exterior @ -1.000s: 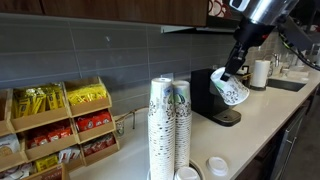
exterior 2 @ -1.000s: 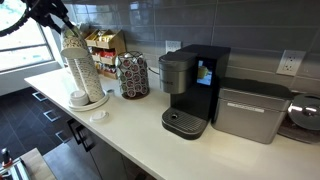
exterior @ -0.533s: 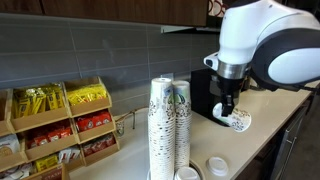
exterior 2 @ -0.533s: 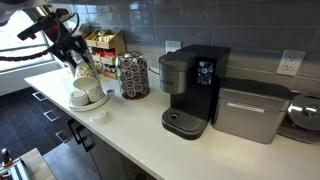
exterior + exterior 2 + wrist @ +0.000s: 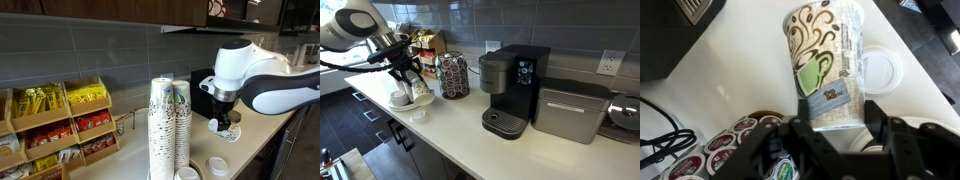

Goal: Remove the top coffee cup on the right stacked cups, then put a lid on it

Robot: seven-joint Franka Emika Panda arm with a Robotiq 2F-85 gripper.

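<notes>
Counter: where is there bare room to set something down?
Free: the front of the white counter between the small round white lid and the black coffee machine. Crowded: the window end, where the tool holds a speckled paper cup beside the round pod rack.

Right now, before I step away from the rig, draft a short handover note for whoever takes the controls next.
Gripper: shut on the top coffee cup, held well clear of the counter; not touching down.
Right stacked cups: standing beside the twin stack, away from the arm.
Lid: lying loose on the counter beside the cup.
Done: cup is off the stack.
Left: stand the cup mouth up, release, pick up the lid, press it on.
</notes>
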